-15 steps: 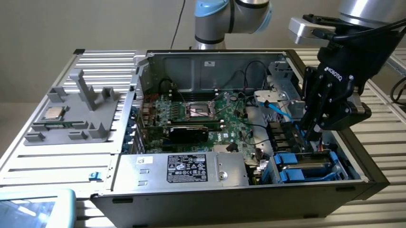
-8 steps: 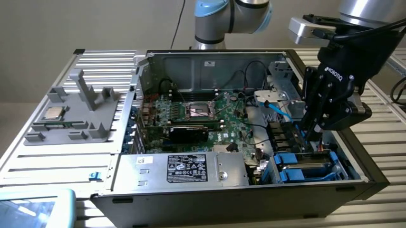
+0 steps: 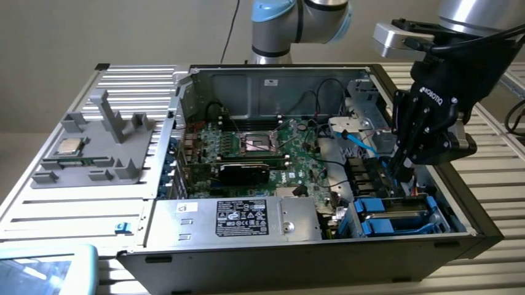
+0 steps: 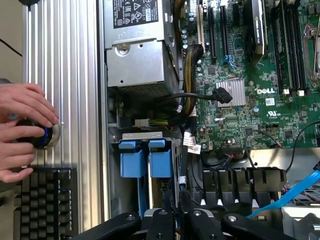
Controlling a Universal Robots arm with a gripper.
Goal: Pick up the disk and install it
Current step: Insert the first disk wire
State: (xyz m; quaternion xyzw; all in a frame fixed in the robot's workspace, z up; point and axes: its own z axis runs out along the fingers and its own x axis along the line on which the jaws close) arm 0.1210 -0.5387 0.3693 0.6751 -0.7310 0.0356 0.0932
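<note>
Closest to the wrist camera, the gripper (image 4: 176, 209) hangs with its black finger links drawn in, so the jaws stand narrow, almost together. I cannot tell whether they pinch anything. In the exterior view it reaches down into the open computer case (image 3: 271, 261) along the wall on the exterior view's right, beside a bank of black connectors.

Inside the case, the green motherboard (image 3: 271, 147) covers the middle. The silver power supply (image 3: 238, 220) with its black label sits at the front wall. Just beside that, in the front corner bay, lies the disk (image 3: 399, 216) – a silver-grey body framed by its bright blue carrier. The wrist view shows two blue carrier handles side by side there, near the fingertips but apart from them. A light blue data cable (image 3: 361, 142) runs loose across the case behind the gripper, and thin black leads crowd the gap by the bay.

Outside the case, a person's hands (image 4: 20, 130) rest on a round knob next to a keyboard (image 4: 47, 205).

My worry is the clutter – a finger could hook a lead or the blue cable and drag a plug loose. A narrow pinch on smooth plastic could also slip or tilt the carrier, jamming it askew in the bay
</note>
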